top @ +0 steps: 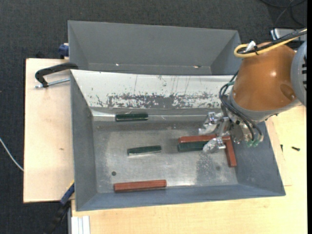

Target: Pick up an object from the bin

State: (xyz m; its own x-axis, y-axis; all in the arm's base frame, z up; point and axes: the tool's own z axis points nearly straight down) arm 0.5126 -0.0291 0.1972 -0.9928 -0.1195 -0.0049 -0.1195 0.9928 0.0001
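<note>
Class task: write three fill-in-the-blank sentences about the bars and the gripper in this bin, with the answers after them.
1. The front bar is ____ in colour (red or green).
2. The back bar is ____ in colour (red or green).
3. The gripper is in the view's ____ half of the bin.
Missing words: red; green; right.

My end effector (215,133) hung at the bin's (83,145) three o'clock, over a red-brown bar (195,139) beside a dark green bar (185,148); a second red-brown bar (140,185) lay at six o'clock.
</note>
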